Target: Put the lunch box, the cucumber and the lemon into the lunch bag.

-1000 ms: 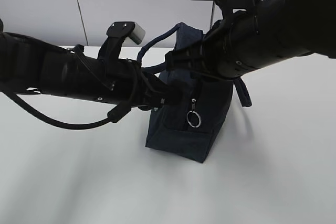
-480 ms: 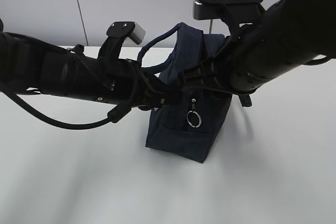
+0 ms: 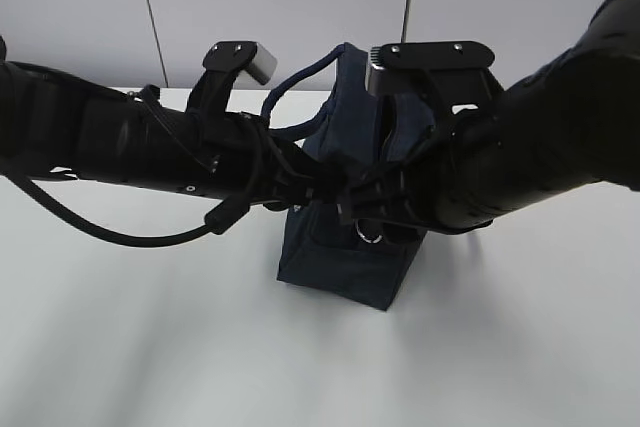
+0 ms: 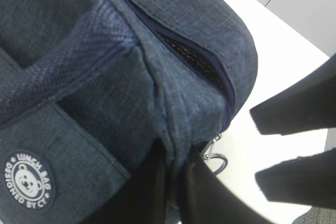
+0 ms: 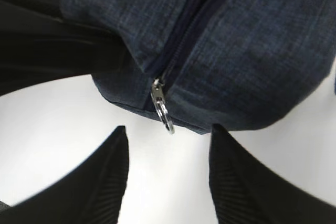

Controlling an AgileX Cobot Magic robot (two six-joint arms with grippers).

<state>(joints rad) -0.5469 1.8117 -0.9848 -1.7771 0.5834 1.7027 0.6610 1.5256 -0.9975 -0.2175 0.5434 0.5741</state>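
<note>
The dark navy lunch bag (image 3: 345, 267) stands upright on the white table, its zipper open. My left gripper (image 4: 176, 163) is shut on a fold of the bag's fabric (image 4: 176, 129) at the zipper end. The silver ring pull (image 5: 165, 115) hangs just beyond my right gripper (image 5: 168, 129), which is open with a finger on each side of it and touches nothing. The ring also shows in the left wrist view (image 4: 216, 162) and the exterior view (image 3: 371, 234). A round white logo (image 4: 29, 181) is on the bag's side. The lunch box, cucumber and lemon are out of view.
The bag's loop handle (image 3: 300, 87) arches above its top. Both black arms cross in front of the bag in the exterior view. A grey wall panel stands behind the white table (image 3: 150, 347).
My right arm has come down in front of the bag, bringing its open gripper level with the ring pull. The left arm and the bag have not moved.
</note>
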